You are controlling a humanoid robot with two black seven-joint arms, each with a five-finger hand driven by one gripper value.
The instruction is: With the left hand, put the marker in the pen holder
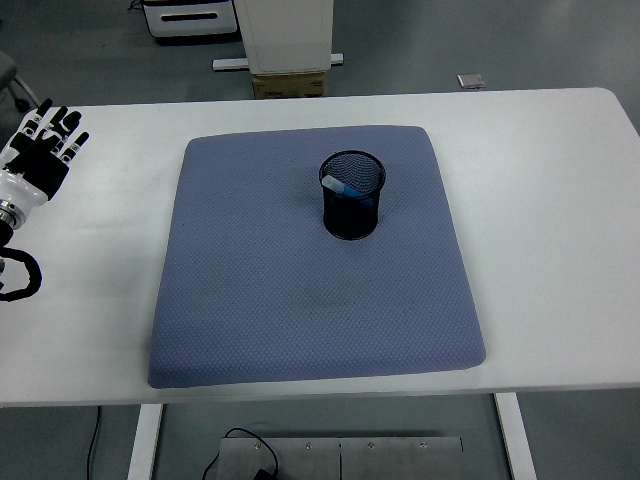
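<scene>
A black mesh pen holder (pixel 352 195) stands upright on the blue-grey mat (pixel 300 290), toward its far right. Inside the holder a blue and white marker (pixel 345 186) leans against the left wall. My left hand (pixel 45 145) hovers at the table's far left edge, well away from the mat, fingers spread and holding nothing. The right arm does not show.
The white table (pixel 560 200) carries the mat in its middle. Beyond the far edge stand a white cabinet (pixel 288 35) and a cardboard box (pixel 290 85) on the floor. A black cable loop (pixel 20 275) hangs by the left arm.
</scene>
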